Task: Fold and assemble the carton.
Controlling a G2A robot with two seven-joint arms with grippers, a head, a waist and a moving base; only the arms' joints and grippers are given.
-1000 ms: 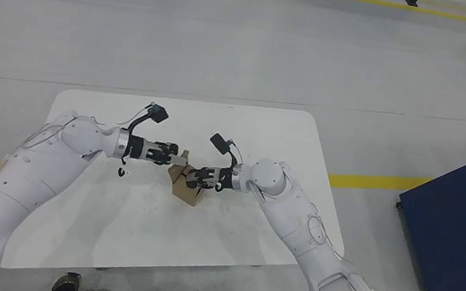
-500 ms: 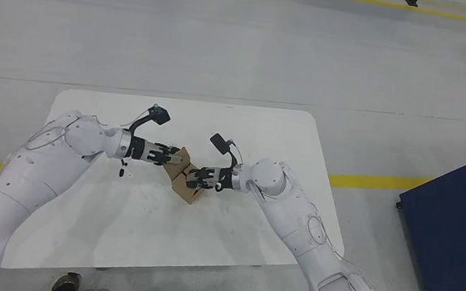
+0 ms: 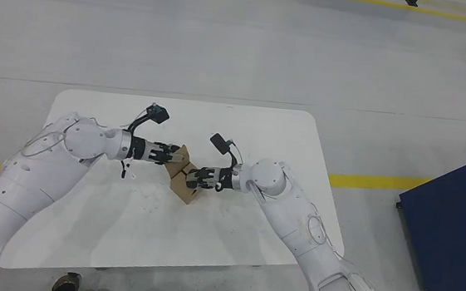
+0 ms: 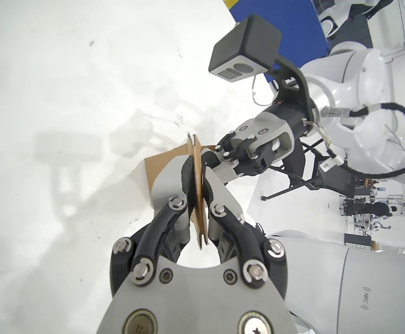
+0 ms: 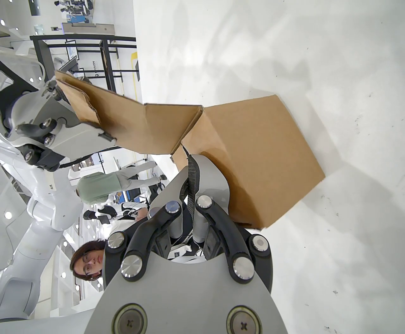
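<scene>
The brown carton [image 3: 184, 185] sits half-folded near the middle of the white tabletop [image 3: 258, 139], between the two arms. The left end effector [image 4: 197, 189] is clamped on a raised flap [image 5: 142, 126] (seen edge-on from its own wrist). The right end effector [image 5: 190, 170], fingers pressed together, sits against the carton's right side at a fold. Whether cardboard lies between them I cannot tell.

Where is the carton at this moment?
In the top view the carton sits near the middle of the white table, held between the left gripper and the right gripper.
</scene>
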